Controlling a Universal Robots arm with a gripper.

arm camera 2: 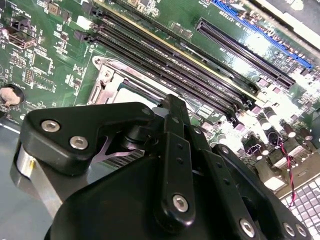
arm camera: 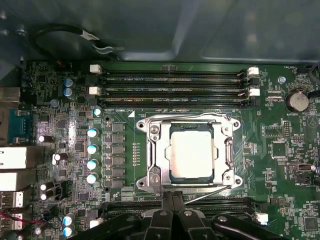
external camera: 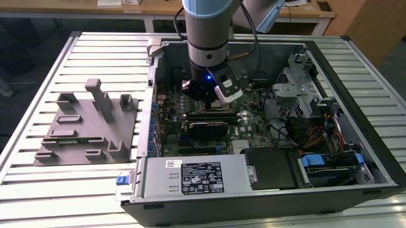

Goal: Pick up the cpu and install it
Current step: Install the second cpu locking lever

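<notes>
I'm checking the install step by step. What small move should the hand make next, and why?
Probably lift the hand straight up a little. The cpu already lies flat inside the socket frame, square to it, and the hand sits shut at the frame's edge holding nothing, so backing off seems safest.

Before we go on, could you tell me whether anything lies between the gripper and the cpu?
Nothing visible does. The cpu lies flat inside the socket frame on the motherboard, its silver top uncovered, and the gripper sits beside the frame's edge.
</notes>
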